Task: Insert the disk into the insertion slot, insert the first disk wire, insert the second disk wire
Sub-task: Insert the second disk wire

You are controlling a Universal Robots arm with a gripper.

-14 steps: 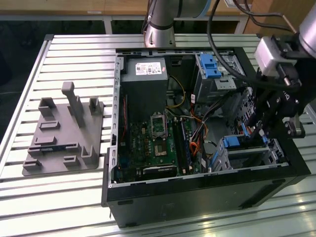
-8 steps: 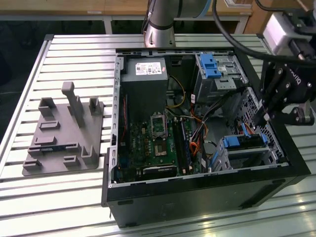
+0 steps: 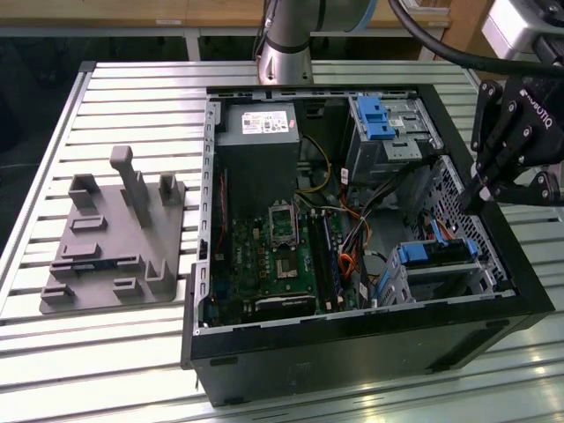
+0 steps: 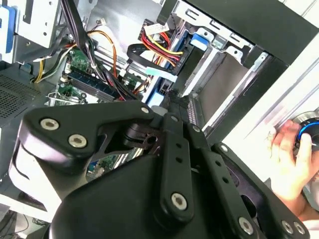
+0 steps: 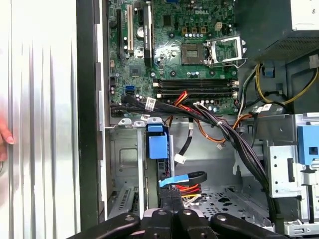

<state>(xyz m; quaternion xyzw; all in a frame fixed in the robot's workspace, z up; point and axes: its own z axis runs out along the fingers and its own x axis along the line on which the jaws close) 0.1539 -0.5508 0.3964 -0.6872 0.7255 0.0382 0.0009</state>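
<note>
The disk (image 3: 438, 254), in its blue carrier, sits inside the insertion slot (image 3: 445, 280), the small silver cage at the case's near corner on the exterior view's right. In the first wrist view the carrier's blue end (image 5: 158, 145) shows in the cage (image 5: 122, 154). My black gripper (image 3: 467, 204) hangs over that side of the case, its fingers (image 5: 167, 209) pressed together. A black wire with a light blue tag (image 5: 192, 177) loops right at the gripper (image 5: 172, 191); whether it is pinched I cannot tell. A red and yellow wire bundle (image 5: 189, 188) lies beside it.
The open case holds a motherboard (image 3: 273, 256), a power supply (image 3: 257, 132) and a taller bay with a blue latch (image 3: 374, 115). A grey fixture (image 3: 115, 238) lies on the slatted table at the exterior view's left. A person's hand (image 4: 289, 149) rests outside the case wall.
</note>
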